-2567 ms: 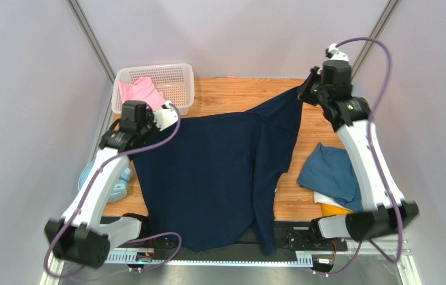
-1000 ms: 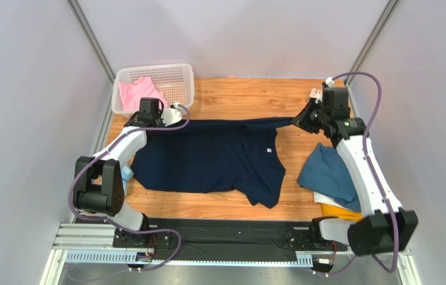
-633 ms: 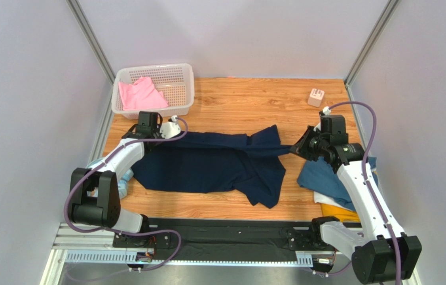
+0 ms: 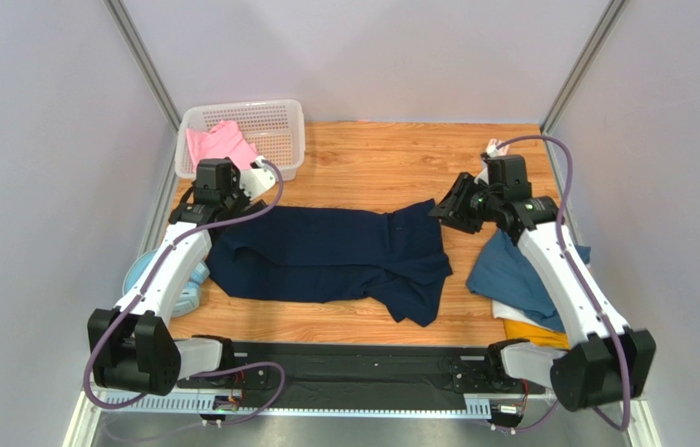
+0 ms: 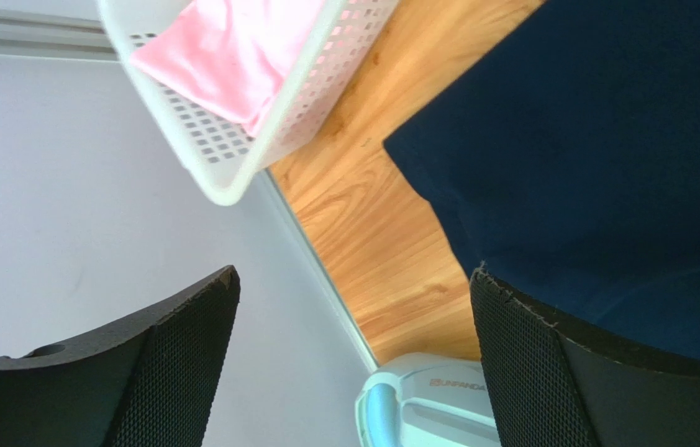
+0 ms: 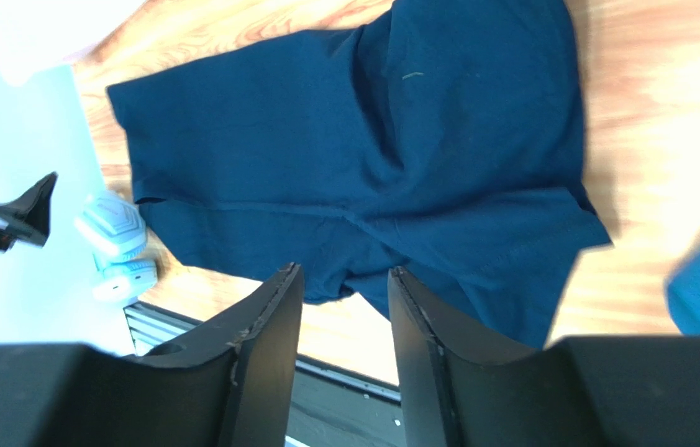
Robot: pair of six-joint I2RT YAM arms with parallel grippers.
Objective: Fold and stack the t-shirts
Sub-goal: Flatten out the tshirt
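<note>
The navy t-shirt [image 4: 335,256] lies doubled over in the middle of the worktop [image 4: 372,154], its right end bunched and uneven. The left gripper [image 5: 353,298] hangs at its far-left corner, jaws spread wide on nothing. The right gripper [image 6: 342,279] hovers over its far-right corner, jaws parted, nothing between them. Right of the navy, a teal t-shirt [image 4: 521,275] tops a white one [image 4: 512,315] and a mustard one [image 4: 526,329], which looks like the stack underway. Beyond the navy's far-left corner, the pink t-shirt [image 4: 218,144] sits in the basket [image 4: 279,116]. My read: one fold is in on the navy, with more folding, stacking and the pink to come.
</note>
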